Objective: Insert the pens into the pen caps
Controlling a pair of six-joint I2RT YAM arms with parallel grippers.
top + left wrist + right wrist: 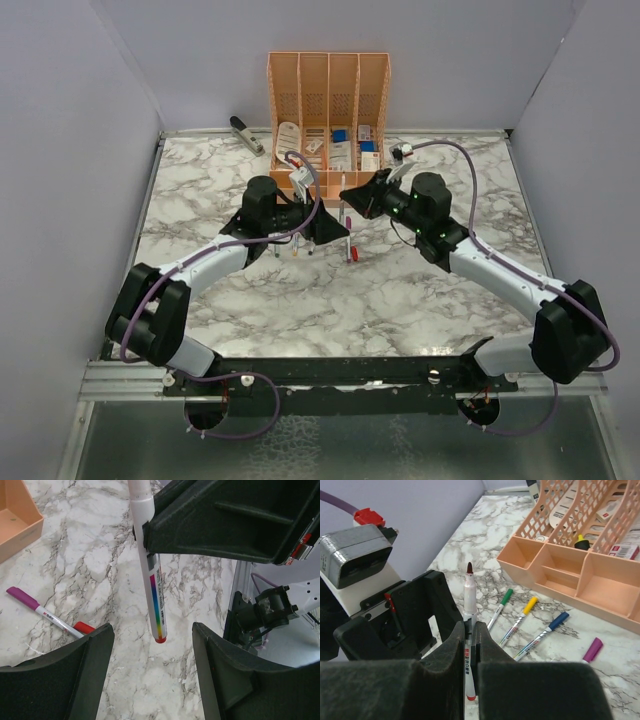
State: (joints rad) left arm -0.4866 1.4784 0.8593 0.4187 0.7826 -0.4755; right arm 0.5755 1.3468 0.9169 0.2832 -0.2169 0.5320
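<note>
My right gripper (471, 626) is shut on a whitish pen (469, 597), held upright with its dark red tip bare at the top. The same pen (155, 595) hangs between and above my left gripper's open fingers (75, 665), its red end down over the marble. My left gripper (152, 647) is open and empty. A red cap (84, 627) lies on the table beside a purple-capped pen (37, 609). Green-capped (500, 607), yellow-capped (520, 620) and blue-capped (545, 632) pens lie side by side in front of the organizer. A purple cap (593, 650) shows at the right.
An orange desk organizer (328, 100) with small boxes stands at the back centre, its front trays (560, 575) close behind the pens. A grey stapler-like tool (245, 133) lies at the back left. Both grippers (338, 215) come close together in the air above the marble top (330, 300).
</note>
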